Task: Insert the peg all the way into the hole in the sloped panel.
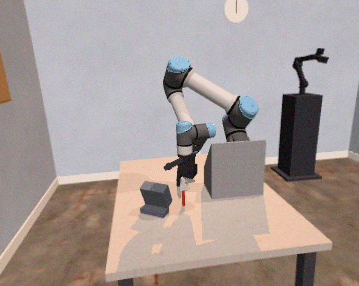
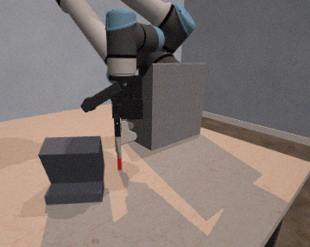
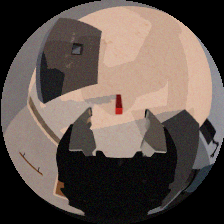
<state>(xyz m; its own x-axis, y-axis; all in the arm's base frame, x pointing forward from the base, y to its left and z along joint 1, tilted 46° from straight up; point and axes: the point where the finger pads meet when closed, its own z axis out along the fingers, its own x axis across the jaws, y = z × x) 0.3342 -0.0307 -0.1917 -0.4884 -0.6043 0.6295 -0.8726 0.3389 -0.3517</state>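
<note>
The red peg [image 1: 183, 199] stands upright on the table, just right of the dark grey block with the sloped panel [image 1: 154, 198]. My gripper [image 1: 182, 187] points straight down over the peg, with its fingers on either side of the upper part. In the exterior view only the lower red end of the peg [image 2: 119, 162] shows below the fingers [image 2: 118, 142]. In the wrist view the peg [image 3: 118, 104] stands midway between the two fingertips, with a gap on each side. The fingers are partly drawn in but still open. The panel [image 3: 70, 60] with its square hole [image 3: 76, 48] is at the upper left.
A tall grey box [image 1: 235, 169] stands on the table close behind and right of the gripper; it also shows in the exterior view [image 2: 172, 104]. The dark block [image 2: 72, 168] sits close to the left of the peg. A black pedestal [image 1: 299, 135] stands on the floor far right.
</note>
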